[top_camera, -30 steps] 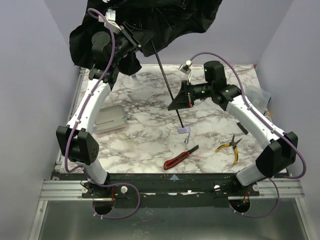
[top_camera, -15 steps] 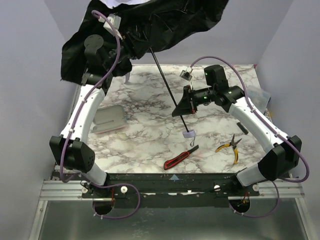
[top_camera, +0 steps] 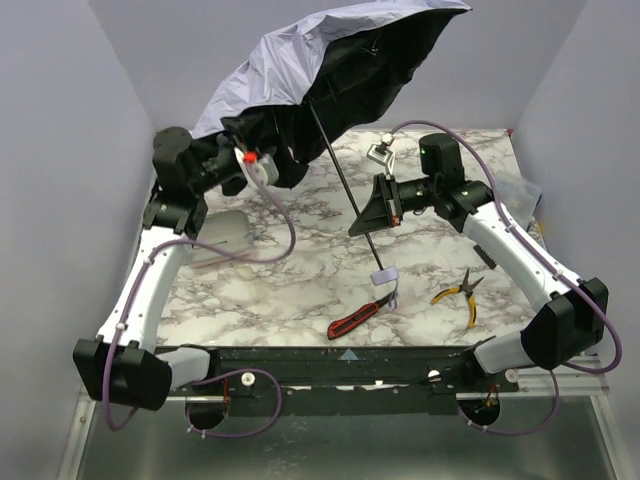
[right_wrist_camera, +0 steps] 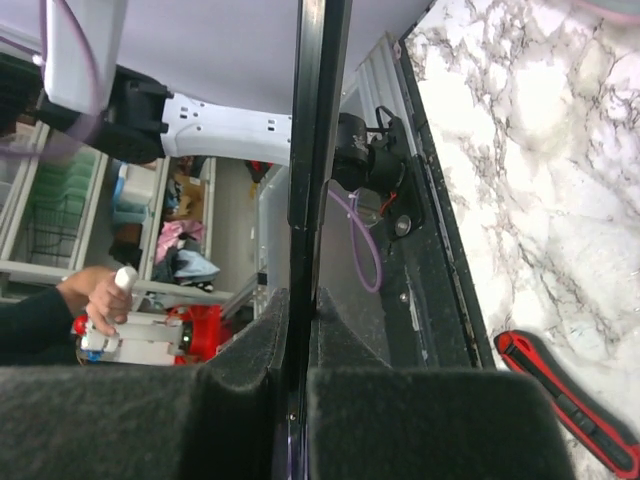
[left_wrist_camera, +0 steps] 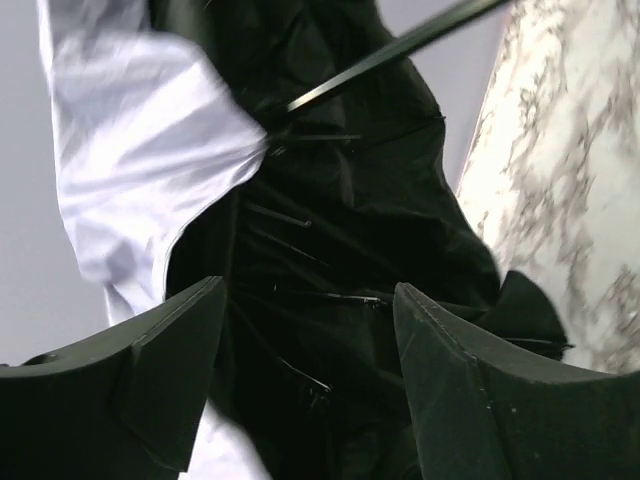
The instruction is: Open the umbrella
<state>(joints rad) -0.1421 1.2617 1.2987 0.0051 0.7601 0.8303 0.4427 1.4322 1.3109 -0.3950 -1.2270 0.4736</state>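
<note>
I'm looking at a white desk point(top_camera: 290, 285) veined grey like marble. Plain pale lavender-grey walls box it in: a left wall point(top_camera: 60, 150), a back wall point(top_camera: 520, 50) and a right wall point(top_camera: 600, 150). The light is even and the shadows on the desk are soft. Aluminium rails point(top_camera: 120, 380) run along the desk's near edge, with a dull metal sheet point(top_camera: 330, 450) below them. Past that edge, the right wrist view shows cluttered shelving point(right_wrist_camera: 50, 220) with greenish bins.

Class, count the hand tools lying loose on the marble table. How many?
2: a red-and-black utility knife near the front edge, centre, and yellow-handled pliers to its right. The small black item behind the pliers is unclear; the open lavender umbrella may hide others.
</note>
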